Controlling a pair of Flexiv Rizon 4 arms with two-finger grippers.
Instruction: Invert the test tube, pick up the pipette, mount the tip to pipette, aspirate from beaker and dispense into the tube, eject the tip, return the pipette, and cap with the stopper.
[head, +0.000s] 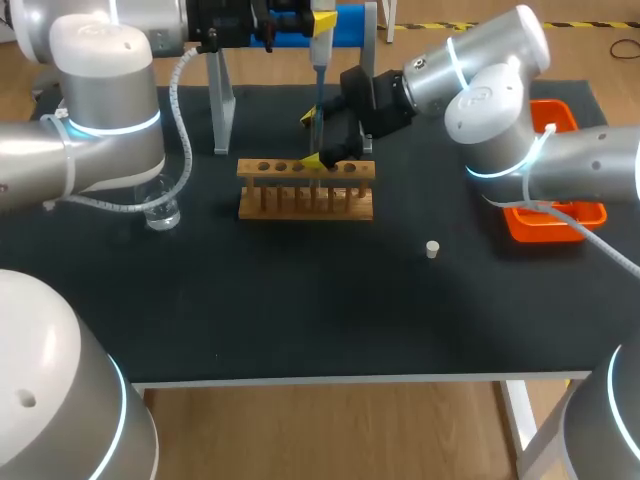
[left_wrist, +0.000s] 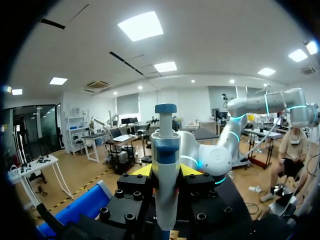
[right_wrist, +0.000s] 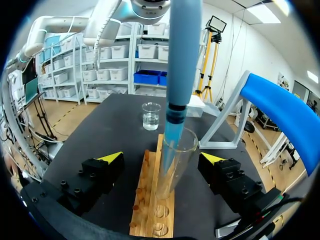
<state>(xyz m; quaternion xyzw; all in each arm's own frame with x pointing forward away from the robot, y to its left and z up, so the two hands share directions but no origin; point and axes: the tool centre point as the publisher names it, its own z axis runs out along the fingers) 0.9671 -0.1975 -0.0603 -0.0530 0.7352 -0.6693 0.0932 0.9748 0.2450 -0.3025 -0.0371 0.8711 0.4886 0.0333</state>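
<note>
Nearest the front edge of the worktop (head: 300, 320), right of its middle, a small pale stopper (head: 432, 249) is seen standing alone on the dark mat. Further back, near the middle, a wooden rack (head: 306, 190) with a row of holes is placed crosswise, and the test tube (right_wrist: 172, 165) is seen standing in it, mouth up and leaning slightly. The right gripper (right_wrist: 162, 157) is held at the rack with its yellow-tipped fingers spread wide to either side of the tube; neither fingertip is seen touching the glass. Towards the left edge, about level with the rack, a glass beaker (head: 160, 208) with some clear liquid is set, partly covered by the left arm. At the right edge an orange tray (head: 545, 225) is partly hidden under the right arm. Above the rack the pipette (head: 321, 30) is held upright, and its blue tip (right_wrist: 170, 145) is seen lowered through the tube's mouth into the tube. The left gripper (left_wrist: 166, 171) is clamped on the pipette's body, with a yellow fingertip pressed against each side. Along the far edge a white-framed stand (head: 222, 110) with a blue bar is placed.
</note>
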